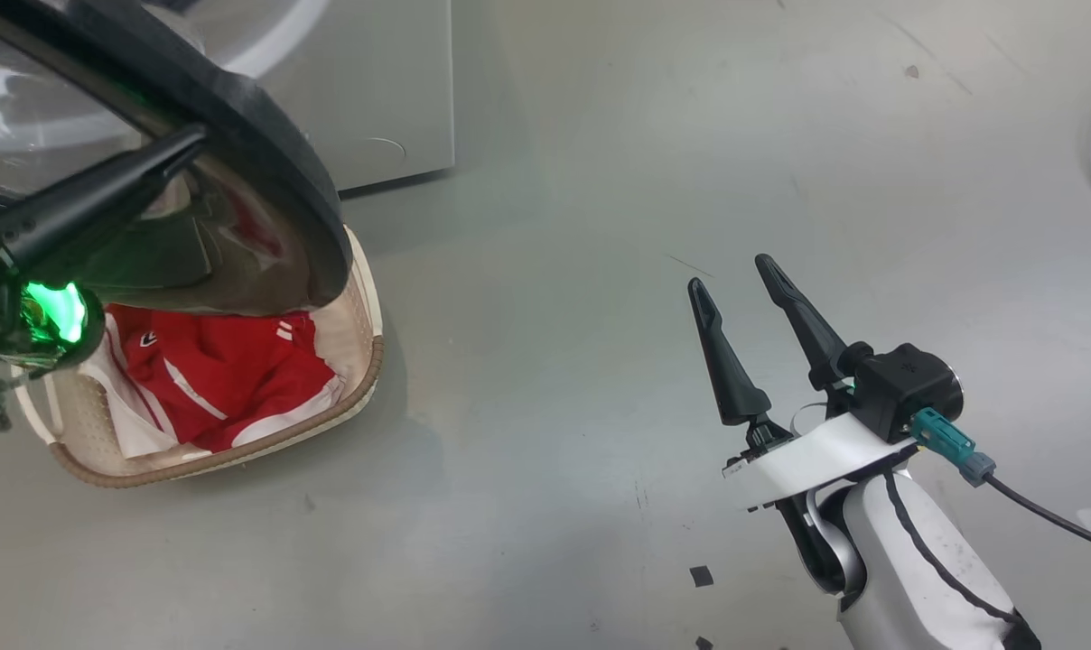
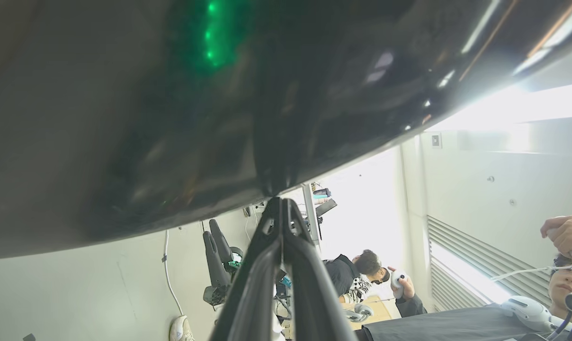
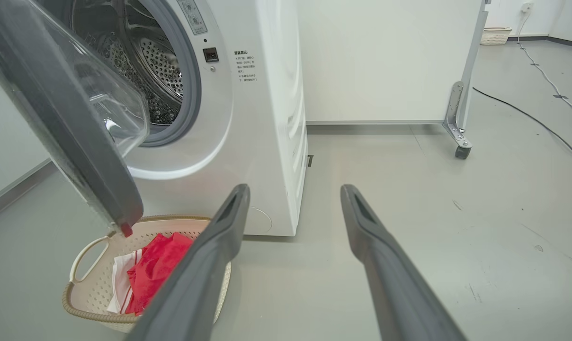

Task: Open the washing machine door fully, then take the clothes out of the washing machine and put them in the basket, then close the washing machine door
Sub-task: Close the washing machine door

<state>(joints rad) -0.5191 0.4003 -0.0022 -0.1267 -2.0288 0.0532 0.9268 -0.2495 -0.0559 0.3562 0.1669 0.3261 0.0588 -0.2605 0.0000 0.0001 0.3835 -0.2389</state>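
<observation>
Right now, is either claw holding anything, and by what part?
Nothing is held. The left gripper is shut, tips against the glossy black washing machine door, not clamped on it. The right gripper stands open and empty above the floor.

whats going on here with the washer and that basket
The robot's left tool, shut, has its tips against the glossy black rim of the round glass washing machine door, which stands open above the cream perforated plastic basket. The red garments with white stripes lie in that basket. The right tool hangs open over the grey floor, holding nothing.
</observation>
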